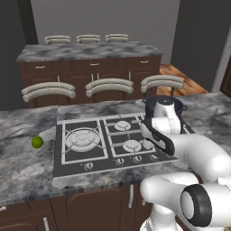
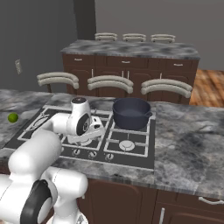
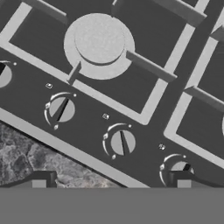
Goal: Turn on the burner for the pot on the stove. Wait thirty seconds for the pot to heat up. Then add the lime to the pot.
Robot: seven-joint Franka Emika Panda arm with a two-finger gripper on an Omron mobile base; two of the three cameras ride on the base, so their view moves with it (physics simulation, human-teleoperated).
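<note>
Nearest, white arm bent forward over the front of the stove (image 1: 72, 164), hand (image 3: 111, 186) pointing down at the knob row, its two dark fingertips (image 3: 38, 180) spread wide apart at the bottom of the hand view, nothing between them, nothing held. Directly beyond the tips, three round grey knobs in a slanted row: left knob (image 3: 61, 109), middle knob (image 3: 122, 142), and right knob (image 3: 180, 167) partly behind one fingertip; a fourth knob (image 3: 3, 75) cut by the picture's edge. Strip of grey marbled desk (image 3: 30, 164) under the left tip, at the stove's front edge. Just past the knobs, silver burner cap (image 3: 99, 43) ringed by pale grates. Farther back on the stove, at its rear right burner, the pot (image 2: 131, 113), dark, upright, open-topped, part hidden by the arm in the left base view. Off to the left, well apart from pot and hand, the lime (image 1: 37, 142) resting on the desk beside the stove's left edge, seen too in the right base view at far left. Beyond the desk, three pale curved chair backs (image 2: 109, 81) in a row; farther still, a second marble-topped island (image 2: 131, 49) with brown cabinets and three more chair backs behind it
</note>
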